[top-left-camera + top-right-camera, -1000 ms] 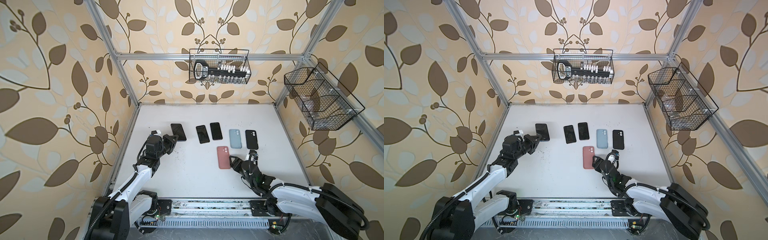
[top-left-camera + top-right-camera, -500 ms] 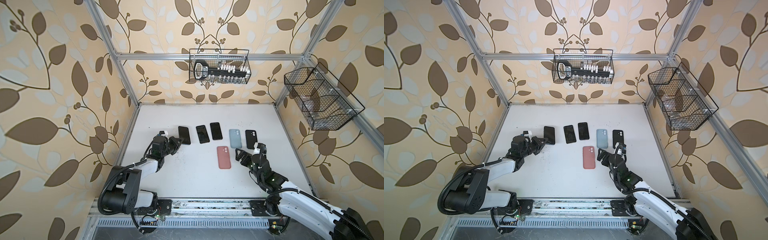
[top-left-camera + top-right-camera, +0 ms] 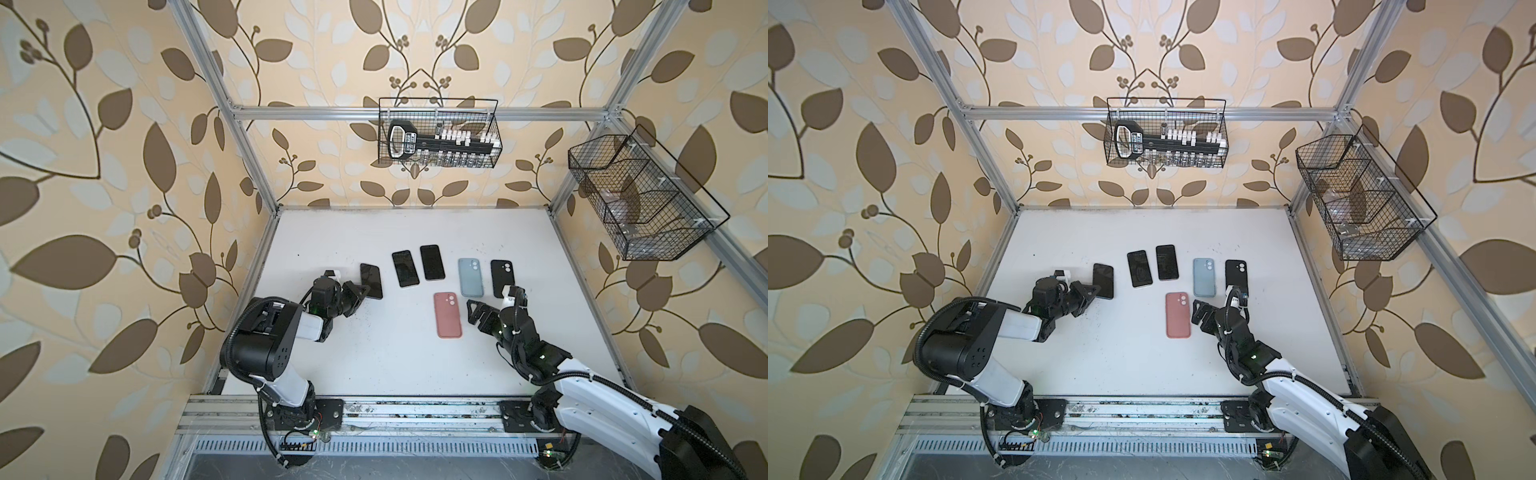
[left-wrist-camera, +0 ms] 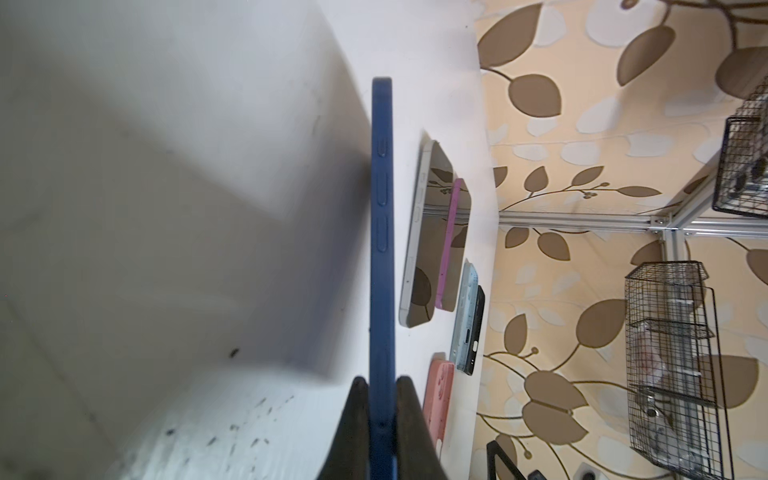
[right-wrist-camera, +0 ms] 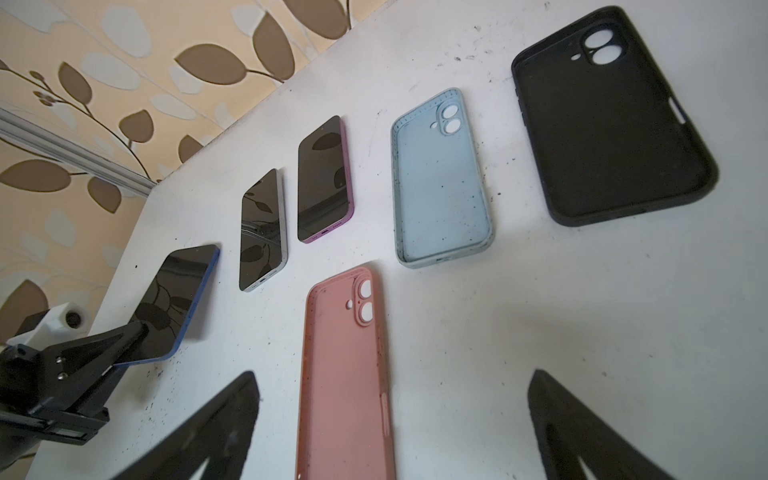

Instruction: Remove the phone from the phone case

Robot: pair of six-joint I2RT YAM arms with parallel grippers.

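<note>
In both top views the left gripper (image 3: 360, 293) is clenched on the near end of the blue phone (image 3: 371, 279), just left of two bare phones (image 3: 404, 268) (screens up). To the right lie the pink case (image 3: 447, 314), light blue case (image 3: 470, 276) and black case (image 3: 503, 277).

The left wrist view shows that grip edge-on, jaws tight on both faces.

In the right wrist view all three cases are empty, and the right gripper (image 5: 395, 415) is spread wide over the pink one, holding nothing. Extraction looks done; laying the phone down remains.

Leaf-patterned beige wallpaper (image 3: 124, 124) surrounds a white tabletop (image 3: 395, 374) framed by aluminium rails (image 3: 332, 113).
</note>
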